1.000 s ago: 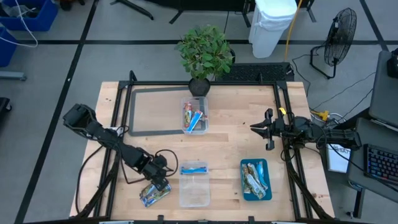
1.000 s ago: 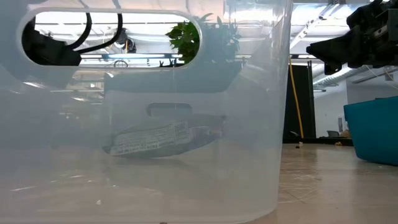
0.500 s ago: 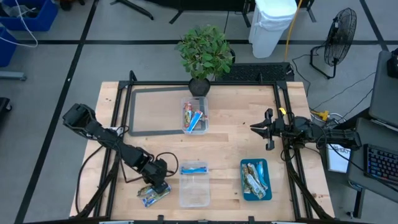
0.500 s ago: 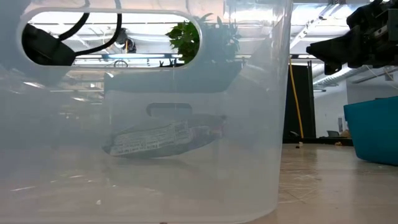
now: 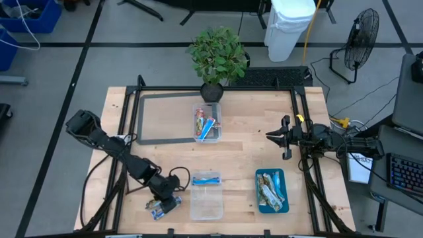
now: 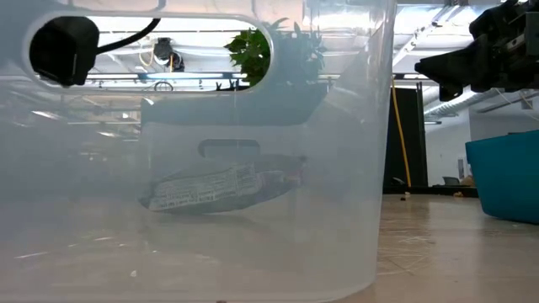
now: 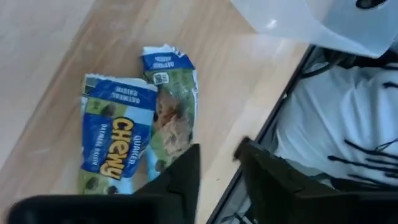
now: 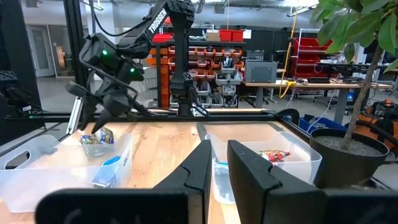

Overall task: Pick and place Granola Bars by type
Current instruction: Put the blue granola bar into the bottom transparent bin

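Two blue-white wrapped granola bars [image 7: 134, 146] lie side by side, flat on the wood near the table's near edge [image 5: 158, 211]. My left gripper [image 7: 217, 165] hangs low over them, open by a narrow gap, with one finger [image 7: 186, 171] at the side of the nearer bar [image 7: 174, 118]. More bars lie in the far clear tub [image 5: 206, 124] and in the teal tray [image 5: 271, 190]. One blue bar [image 5: 206, 178] lies in the near clear tub. My right gripper [image 5: 284, 137] waits shut over the table's right side. My left gripper comes from above, slanting down. One finger [image 7: 186, 171] overlaps the long edge of the nearer bar [image 7: 180, 143], and I cannot tell whether it touches. The other finger stands over bare wood. Both bars lie flat on the table.
The near clear tub [image 5: 206, 197] stands just right of the two bars, and its wall [image 6: 210, 168] fills the low view. A black frame rail [image 7: 261, 130] runs along the table's near edge close to the bars. A potted plant [image 5: 217, 56] stands at the far edge.
My left gripper has moved toward the table's near edge, from beside the two bars to right over them, and now covers part of them in the high view. My right arm has kept still.
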### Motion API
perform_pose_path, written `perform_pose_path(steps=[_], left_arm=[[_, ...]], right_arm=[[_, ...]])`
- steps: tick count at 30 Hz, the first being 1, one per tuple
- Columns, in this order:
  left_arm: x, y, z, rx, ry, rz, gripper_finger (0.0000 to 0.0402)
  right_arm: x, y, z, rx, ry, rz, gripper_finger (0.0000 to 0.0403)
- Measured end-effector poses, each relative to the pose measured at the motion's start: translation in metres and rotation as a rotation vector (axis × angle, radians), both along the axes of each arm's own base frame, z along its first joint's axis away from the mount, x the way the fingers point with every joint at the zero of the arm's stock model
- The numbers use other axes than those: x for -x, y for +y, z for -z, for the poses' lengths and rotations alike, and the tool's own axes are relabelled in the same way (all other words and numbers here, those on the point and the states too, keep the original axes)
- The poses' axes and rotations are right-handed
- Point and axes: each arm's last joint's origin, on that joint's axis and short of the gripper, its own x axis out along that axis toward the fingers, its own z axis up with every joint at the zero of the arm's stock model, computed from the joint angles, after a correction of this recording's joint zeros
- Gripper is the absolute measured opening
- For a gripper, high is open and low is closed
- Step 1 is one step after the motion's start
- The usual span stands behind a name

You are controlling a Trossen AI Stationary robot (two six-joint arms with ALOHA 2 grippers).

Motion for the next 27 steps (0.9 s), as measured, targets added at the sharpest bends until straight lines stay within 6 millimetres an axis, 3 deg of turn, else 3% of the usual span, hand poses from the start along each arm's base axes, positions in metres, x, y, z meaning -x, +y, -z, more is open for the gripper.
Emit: perform_pose_path(steps=[4, 6, 17, 27], left_arm=[[0.003, -0.002, 0.001, -0.014, 0.007, 0.018, 0.0034], [0.004, -0.003, 0.001, -0.015, 0.009, 0.021, 0.0011], [0.022, -0.005, 0.009, -0.107, 0.169, -0.019, 0.0003], [0.026, -0.004, 0.011, -0.161, 0.183, -0.063, 0.0005]], right_arm=[[0.000, 0.000, 0.000, 0.000, 0.000, 0.000, 0.0045], [0.000, 0.000, 0.000, 0.000, 0.000, 0.000, 0.0044], [0.000, 0.000, 0.000, 0.000, 0.000, 0.000, 0.0044], [0.000, 0.000, 0.000, 0.000, 0.000, 0.000, 0.0044]])
